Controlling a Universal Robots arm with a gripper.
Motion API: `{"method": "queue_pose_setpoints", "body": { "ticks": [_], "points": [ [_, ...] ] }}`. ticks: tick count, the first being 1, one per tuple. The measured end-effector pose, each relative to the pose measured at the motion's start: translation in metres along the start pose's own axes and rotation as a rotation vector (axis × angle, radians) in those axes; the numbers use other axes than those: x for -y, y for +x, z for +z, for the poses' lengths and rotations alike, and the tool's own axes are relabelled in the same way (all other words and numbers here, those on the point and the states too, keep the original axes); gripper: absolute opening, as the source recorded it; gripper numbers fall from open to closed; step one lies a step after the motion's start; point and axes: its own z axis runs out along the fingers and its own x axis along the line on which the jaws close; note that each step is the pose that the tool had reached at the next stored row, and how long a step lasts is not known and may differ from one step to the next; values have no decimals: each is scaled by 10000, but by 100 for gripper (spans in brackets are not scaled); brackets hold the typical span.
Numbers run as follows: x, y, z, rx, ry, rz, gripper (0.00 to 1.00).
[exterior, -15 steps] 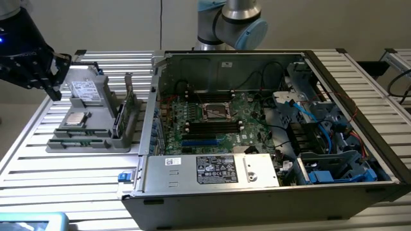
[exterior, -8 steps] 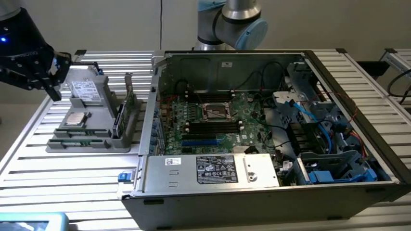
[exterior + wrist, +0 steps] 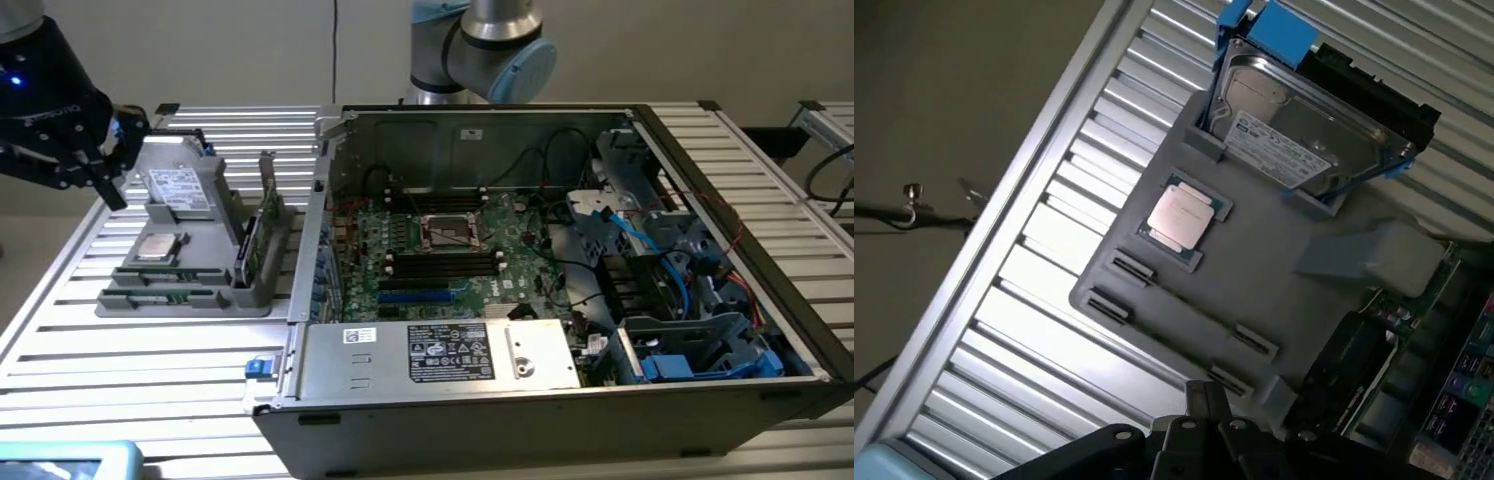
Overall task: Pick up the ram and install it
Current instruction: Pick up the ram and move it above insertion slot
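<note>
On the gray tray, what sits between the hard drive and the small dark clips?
A square processor chip, flat in its recess, between the hard drive and the clips; the wrist view shows it best.

At twelve o'clock in the exterior view is the arm's joint (image 3: 483,45), a rounded silver-grey housing closed on one side by a pale blue cap (image 3: 523,62), with a grey metal tube below it. At ten o'clock is the gripper (image 3: 107,168). It has a bulky, glossy black body with faint grey lettering and a small glowing blue light (image 3: 14,80), and it ends in short black fingers (image 3: 114,188). In the wrist view the gripper (image 3: 1204,430) is made of black moulded links with dull grey metal plates (image 3: 1204,402) set among them.
</note>
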Motion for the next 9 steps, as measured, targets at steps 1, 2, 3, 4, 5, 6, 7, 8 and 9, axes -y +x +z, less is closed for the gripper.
{"method": "queue_pose_setpoints", "body": {
  "ticks": [1,2,3,4,5,6,7,8,9],
  "points": [
    [0,0,0,-8,-4,-179,11],
    [0,0,0,-16,-8,-365,11],
    [0,0,0,-23,-12,-543,11],
    [0,0,0,-30,-15,-724,11],
    [0,0,0,-38,-19,-903,11],
    [0,0,0,-45,-23,-1083,11],
    [0,0,0,-53,-27,-1263,11],
    [0,0,0,-61,-31,-1447,11],
    [0,0,0,-68,-34,-1628,11]
  ]
}}
